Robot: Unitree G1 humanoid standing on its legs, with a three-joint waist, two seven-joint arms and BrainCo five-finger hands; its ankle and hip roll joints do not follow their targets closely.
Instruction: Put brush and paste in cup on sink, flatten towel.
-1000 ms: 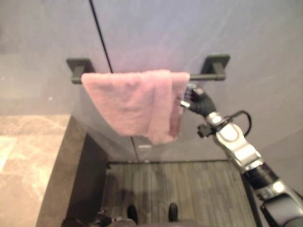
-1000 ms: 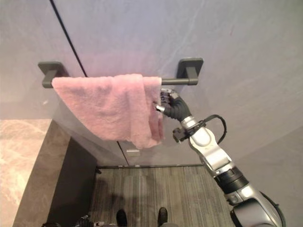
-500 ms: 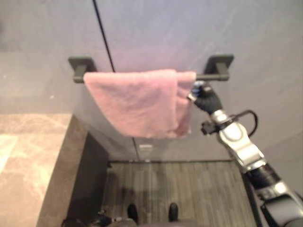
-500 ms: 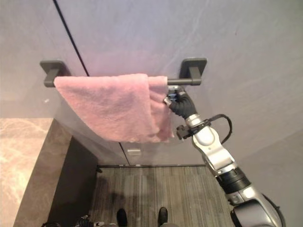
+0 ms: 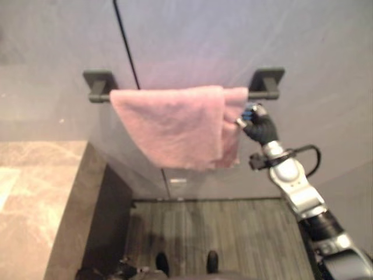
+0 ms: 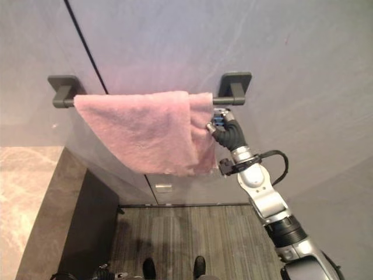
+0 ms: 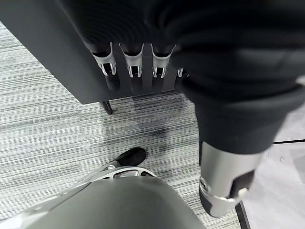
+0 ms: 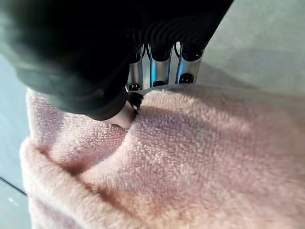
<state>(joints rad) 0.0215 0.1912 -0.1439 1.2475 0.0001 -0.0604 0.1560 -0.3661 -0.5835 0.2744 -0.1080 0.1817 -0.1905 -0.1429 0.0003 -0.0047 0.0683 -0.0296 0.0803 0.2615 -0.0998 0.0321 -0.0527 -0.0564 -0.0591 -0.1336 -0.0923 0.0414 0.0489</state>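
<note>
In the left eye view, a pink towel (image 5: 178, 125) hangs over a dark towel bar (image 5: 259, 93) fixed to a grey wall (image 5: 192, 35). The towel is doubled: a wide front layer drapes down to a slanting lower edge, and a narrower fold hangs behind it at the right end. The right hand (image 5: 256, 123) reaches up from the lower right and meets the towel's right edge just below the bar. A thin black line (image 5: 125, 44) runs down the wall to the bar's left part. Below lie a marble-patterned surface (image 5: 29, 198) at the left and a striped grey floor (image 5: 215, 227).

The right eye view shows the same scene: the towel (image 6: 145, 131) spread between the bar's two dark brackets (image 6: 233, 87), its left end near the left bracket, its right end just short of the right one, with the right hand (image 6: 224, 129) touching that right edge.

In the left wrist view, the left hand (image 7: 138, 67) hangs above the striped floor with its fingers (image 7: 135, 71) straight and relaxed, holding nothing, beside a dark panel (image 7: 52, 43).

In the right wrist view, the right hand's fingers (image 8: 162, 67) go down behind a thick fold of pink terry cloth (image 8: 190, 152) and the thumb (image 8: 121, 107) presses on the near side, so the hand pinches the towel's edge.
</note>
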